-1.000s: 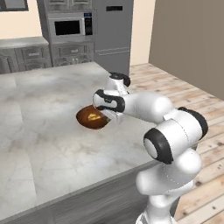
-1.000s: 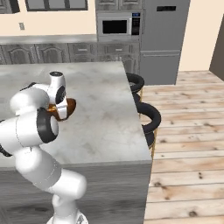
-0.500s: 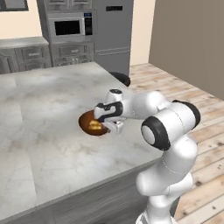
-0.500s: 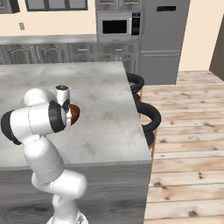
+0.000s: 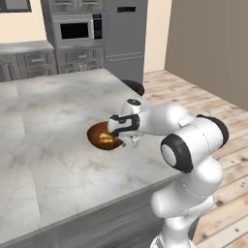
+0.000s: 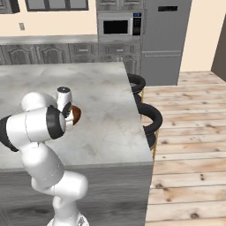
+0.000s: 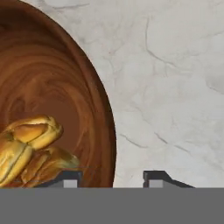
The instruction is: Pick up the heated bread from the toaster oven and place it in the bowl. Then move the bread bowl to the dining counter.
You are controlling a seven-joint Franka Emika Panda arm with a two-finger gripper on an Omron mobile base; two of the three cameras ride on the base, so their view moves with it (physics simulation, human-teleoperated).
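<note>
Resting on the dining counter, well in from its edges, the bowl already holds the heated bread, which lies low against the near side of its reddish-brown interior. In the hand view the gripper straddles the bowl's rim: one dark fingertip stands inside the wall, the other outside over the marbled stone, and the jaws are apart with daylight on both sides of the rim, so nothing is clamped. I judge the bowl to be stiff turned wood, fairly light, with a glossy finish that could let a thin pinch slide; the rim wall is the only sensible place to take hold, squarely and deep enough that the bowl does not tip toward its far side. The bread looks soft, crusty and very light, likely to roll inside the bowl if it is tilted, though not fragile. No brand, label or readable writing shows on the bowl, the counter, or the built-in microwave behind.
</note>
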